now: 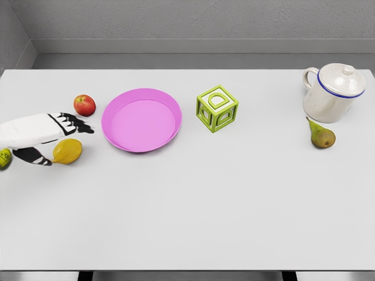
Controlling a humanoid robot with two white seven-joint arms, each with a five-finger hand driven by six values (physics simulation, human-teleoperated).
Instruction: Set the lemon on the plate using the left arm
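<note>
- Table: a plain white surface filling most of the head view; its near half is bare. All positions below are given relative to the pink plate.
- Lemon: yellow, lying on the table to the left of the plate and slightly nearer the camera than the plate's centre; it is near the plate's left rim but does not touch it.
- Left hand: a white hand with black fingers, entering from the left edge of the picture, to the left of the plate. The fingers are spread apart and extended above the lemon, pointing toward the plate; the thumb lies on the near side, next to the lemon's left end. The hand brackets the lemon loosely; whether it actually touches the fruit cannot be told.
- Pear: green-brown, lying far to the right of the plate, well apart from it.
- Plate: pink, round, shallow, resting flat on the table and holding nothing.
- Letter block: a green and white open-frame cube, just right of the plate, not touching it.
- Apple: red, near the plate's upper left rim, beyond the hand.
- Lidded pot: white with a blue rim line, far right of the plate, just behind the pear.
</note>
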